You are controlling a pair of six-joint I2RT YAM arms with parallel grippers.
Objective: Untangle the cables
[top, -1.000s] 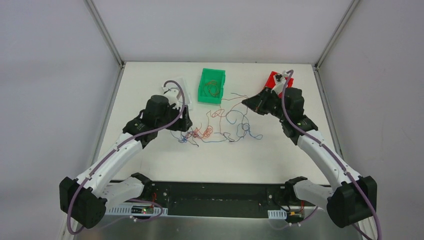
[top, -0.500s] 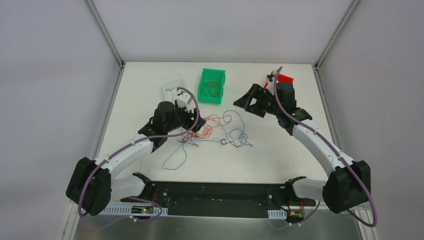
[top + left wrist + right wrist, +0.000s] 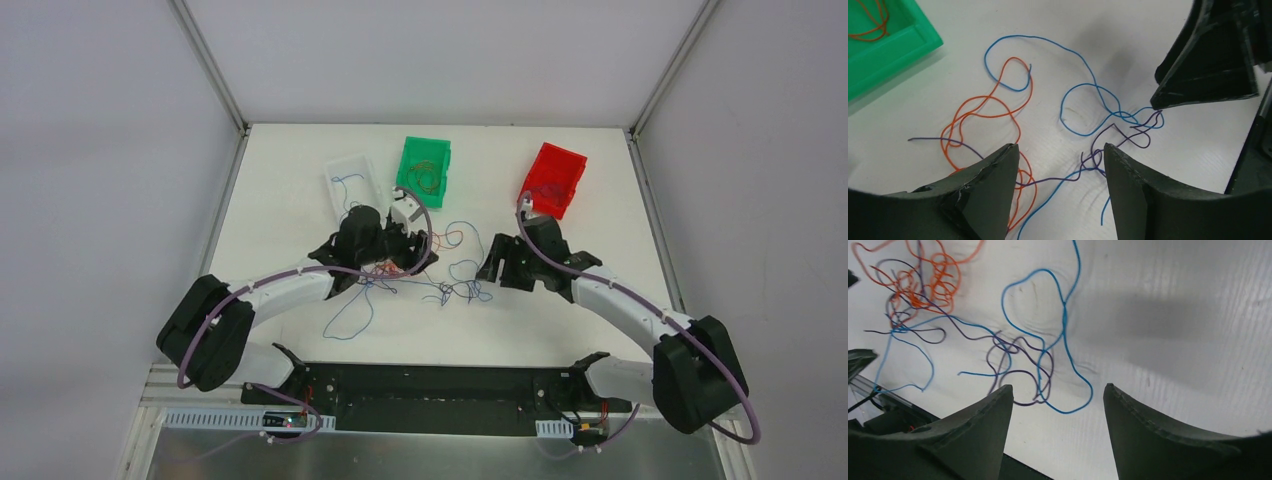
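The cables lie loose on the white table between my two grippers: blue, orange-red and dark purple strands, crossing one another. My left gripper is open well above the table, and a purple and a blue strand run across the gap between its fingers. It sits at the left of the tangle. My right gripper is open and holds nothing; a blue loop and purple loops lie just ahead of it. It hangs at the tangle's right edge.
A green bin with orange wire, a white tray with a blue wire and a red bin stand along the back. A long blue loop trails toward the near edge. The right gripper's black finger shows in the left wrist view.
The right gripper opened, dropped its strand and came down from beside the red bin to the tangle. The left gripper moved right. The stretched cables fell slack and bunched together.
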